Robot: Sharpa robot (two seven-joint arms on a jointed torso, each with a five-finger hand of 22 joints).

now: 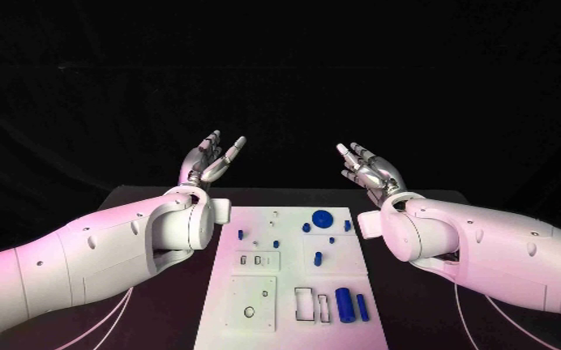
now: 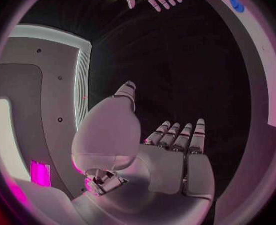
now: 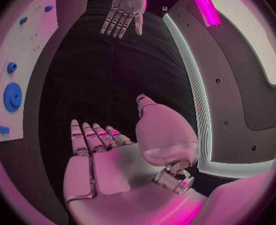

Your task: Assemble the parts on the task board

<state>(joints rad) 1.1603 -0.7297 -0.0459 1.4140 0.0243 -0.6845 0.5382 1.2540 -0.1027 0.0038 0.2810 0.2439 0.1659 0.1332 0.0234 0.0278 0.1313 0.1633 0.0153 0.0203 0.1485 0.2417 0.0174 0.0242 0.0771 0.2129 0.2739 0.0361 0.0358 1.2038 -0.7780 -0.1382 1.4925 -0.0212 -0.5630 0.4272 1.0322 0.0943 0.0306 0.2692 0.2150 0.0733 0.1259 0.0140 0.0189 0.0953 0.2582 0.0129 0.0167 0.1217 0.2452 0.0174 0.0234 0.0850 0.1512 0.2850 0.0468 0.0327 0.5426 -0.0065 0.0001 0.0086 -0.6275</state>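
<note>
Hands raised above the bench: left hand point(image 1: 211, 160) and right hand point(image 1: 370, 167) hold nothing, fingers spread, flanking the white task board point(image 1: 293, 285) and its blue parts point(image 1: 344, 305); no writing legible.

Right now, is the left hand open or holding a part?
Open. The left hand is raised beyond the task board, fingers apart, nothing in the palm; the left wrist view shows the same.

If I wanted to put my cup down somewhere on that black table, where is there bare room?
Bare strips of the black table run along both long sides of the white task board. The left silver hand and right silver hand are raised, open. The board itself is crowded with small blue parts.
</note>
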